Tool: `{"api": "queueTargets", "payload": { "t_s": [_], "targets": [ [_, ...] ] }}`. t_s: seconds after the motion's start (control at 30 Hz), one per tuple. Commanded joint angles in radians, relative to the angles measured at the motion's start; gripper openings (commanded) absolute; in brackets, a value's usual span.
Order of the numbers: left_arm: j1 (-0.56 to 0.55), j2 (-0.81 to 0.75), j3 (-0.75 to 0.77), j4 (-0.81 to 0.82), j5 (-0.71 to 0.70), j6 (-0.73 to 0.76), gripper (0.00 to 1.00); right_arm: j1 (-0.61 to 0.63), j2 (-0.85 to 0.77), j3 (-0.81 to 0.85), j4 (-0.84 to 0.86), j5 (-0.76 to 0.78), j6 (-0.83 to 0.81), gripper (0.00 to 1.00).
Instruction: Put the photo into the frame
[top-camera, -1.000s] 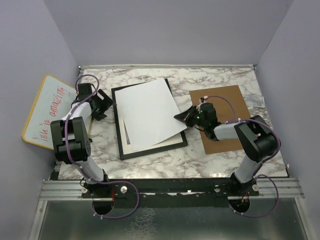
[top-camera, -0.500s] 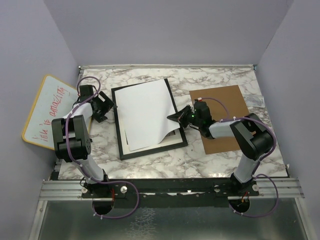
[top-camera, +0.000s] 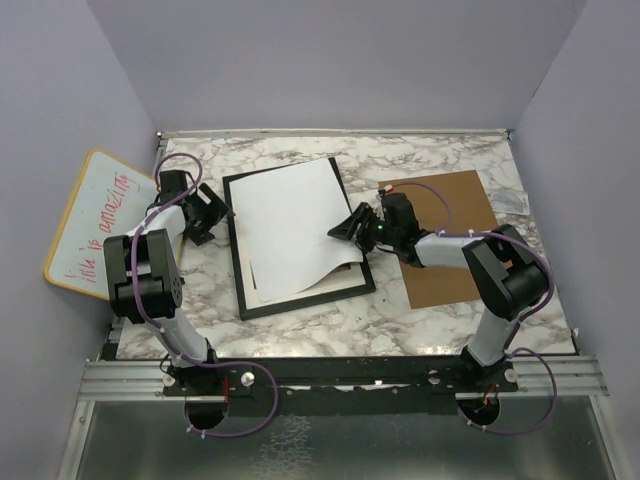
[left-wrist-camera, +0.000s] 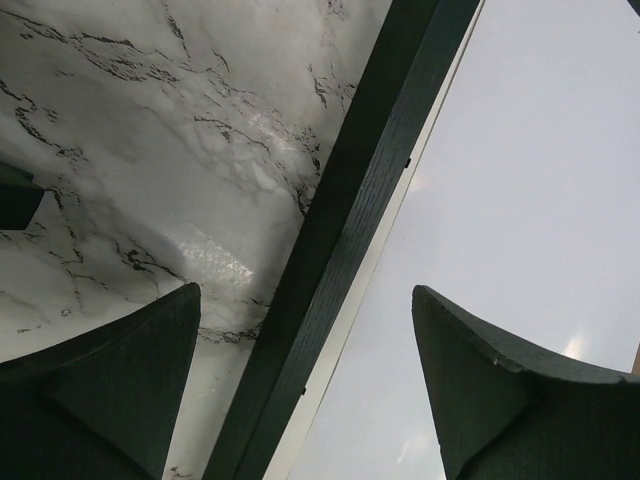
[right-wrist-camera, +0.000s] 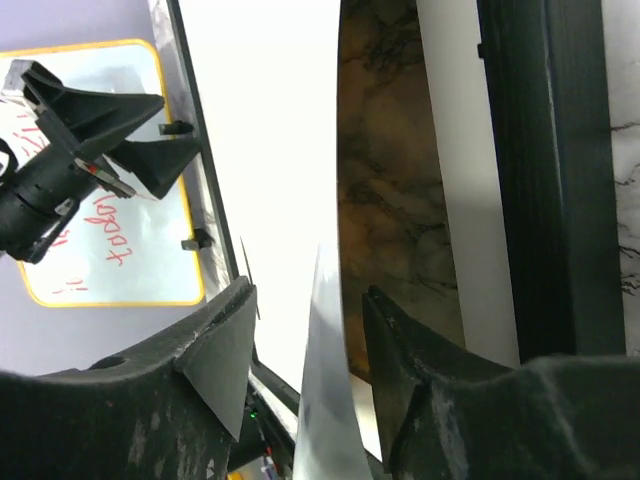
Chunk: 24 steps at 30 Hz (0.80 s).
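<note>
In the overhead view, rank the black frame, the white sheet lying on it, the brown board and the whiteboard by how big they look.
1. frame
2. photo, white back up
3. brown board and whiteboard: too alike to rank, both partly hidden by arms

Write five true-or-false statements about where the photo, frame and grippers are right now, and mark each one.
1. The photo lies white side up. True.
2. The left gripper is shut on the frame. False: it is open, fingers either side of the frame's left rail.
3. The brown backing board lies right of the frame. True.
4. The whiteboard lies on the frame. False: it sits at the far left.
5. The photo's edge runs between the right gripper's fingers. True.
</note>
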Motion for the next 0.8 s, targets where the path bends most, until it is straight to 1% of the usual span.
{"api": "queueTargets", "payload": {
  "t_s": [0.0,0.07,0.13,0.2,0.3,0.4,0.6,0.63,0.73,0.77],
  "targets": [
    [-0.002,0.017,-0.002,0.007,-0.013,0.026,0.86,-0.001,0.013,-0.003,-0.051,-0.063,-0.126,0.46],
    [-0.002,0.02,-0.001,0.007,-0.008,0.029,0.86,-0.005,0.014,-0.023,0.018,-0.108,-0.127,0.37],
    [-0.002,0.022,0.001,0.003,-0.006,0.031,0.86,-0.008,0.016,-0.026,0.052,-0.164,-0.108,0.25],
    [-0.002,0.023,0.004,0.0,-0.006,0.036,0.86,-0.008,0.005,-0.036,0.085,-0.196,-0.07,0.15],
    [-0.002,0.027,0.012,-0.006,-0.009,0.04,0.86,-0.012,-0.015,-0.065,0.156,-0.232,0.012,0.08],
    [-0.002,0.027,0.016,-0.008,-0.012,0.04,0.86,-0.013,-0.02,-0.063,0.182,-0.252,0.072,0.05],
    [-0.003,0.028,0.026,-0.012,-0.018,0.045,0.86,-0.013,-0.004,-0.077,0.326,-0.305,0.243,0.05],
    [-0.002,0.029,0.028,-0.013,-0.021,0.046,0.86,-0.014,-0.013,-0.078,0.33,-0.306,0.251,0.05],
    [-0.002,0.029,0.031,-0.016,-0.026,0.048,0.86,-0.014,-0.042,-0.062,0.248,-0.292,0.195,0.06],
    [-0.002,0.031,0.032,-0.016,-0.027,0.049,0.86,-0.014,-0.044,-0.061,0.246,-0.295,0.195,0.06]
  ]
}}
